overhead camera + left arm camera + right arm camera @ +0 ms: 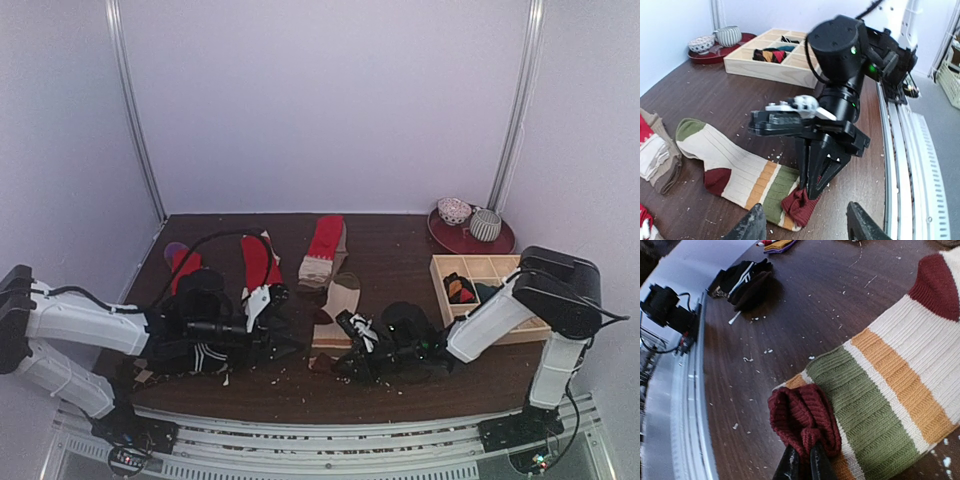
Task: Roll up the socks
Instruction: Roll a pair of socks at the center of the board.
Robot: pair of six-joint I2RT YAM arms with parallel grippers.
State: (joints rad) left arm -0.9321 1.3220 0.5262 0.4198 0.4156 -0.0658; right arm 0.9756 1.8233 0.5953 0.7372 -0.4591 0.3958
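Note:
The beige sock [338,300] with red-brown, orange and green bands lies flat at the table's middle; it also shows in the left wrist view [735,167] and the right wrist view [900,385]. My right gripper [801,459] is shut on its bunched dark red cuff [802,415], with the tips down on the table [811,192]. My left gripper [805,209] is open and empty, just short of that cuff. The black sock with white stripes [195,355] lies crumpled under my left arm and shows far off in the right wrist view [742,282].
Red socks with beige cuffs [325,245] lie further back, two more [258,262] at the left. A pale wooden compartment tray [437,275] holding rolled socks stands at the right. Behind it is a red plate [505,240] with two bowls. White crumbs litter the table.

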